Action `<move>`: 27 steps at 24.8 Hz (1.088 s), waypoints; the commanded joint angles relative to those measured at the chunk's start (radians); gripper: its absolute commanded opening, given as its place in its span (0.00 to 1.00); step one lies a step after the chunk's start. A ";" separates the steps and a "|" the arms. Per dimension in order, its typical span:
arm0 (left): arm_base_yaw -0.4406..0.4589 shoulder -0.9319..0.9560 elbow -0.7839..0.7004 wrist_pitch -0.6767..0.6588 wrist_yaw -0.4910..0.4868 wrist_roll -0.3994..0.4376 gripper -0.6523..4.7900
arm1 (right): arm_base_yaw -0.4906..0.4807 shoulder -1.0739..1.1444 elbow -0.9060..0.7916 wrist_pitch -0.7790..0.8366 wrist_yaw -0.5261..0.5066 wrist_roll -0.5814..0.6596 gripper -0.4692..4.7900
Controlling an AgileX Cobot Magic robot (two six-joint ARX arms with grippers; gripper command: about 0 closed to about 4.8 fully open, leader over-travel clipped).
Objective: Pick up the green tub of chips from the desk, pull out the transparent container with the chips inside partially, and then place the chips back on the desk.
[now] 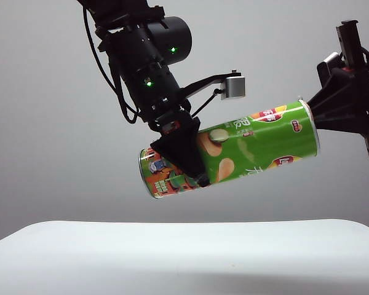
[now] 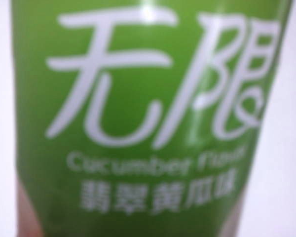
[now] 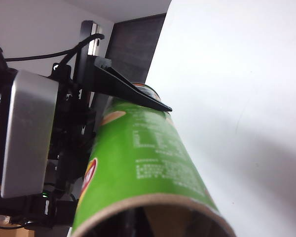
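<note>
The green tub of chips [image 2: 138, 123] fills the left wrist view so closely that its white lettering is blurred and its ends are cut off; the left end effector is unseen there. In the right wrist view the tub's open mouth is cropped at the lower edge, its inside too dark to read. In the exterior view the right end effector [image 1: 310, 114] meets the tub's end; its fingertips cannot be made out.

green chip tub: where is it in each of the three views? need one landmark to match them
Exterior: green tub of chips mid-frame, tilted, above the desk, left gripper clamping it.
Left wrist: tub wall fills the frame, white lettering.
Right wrist: tub runs away from its open rim.
Shared landmark: the tub's green wall.
</note>
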 commanded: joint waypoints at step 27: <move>0.113 -0.007 0.005 -0.130 0.018 -0.010 0.50 | -0.087 -0.004 0.004 0.015 -0.053 -0.031 0.32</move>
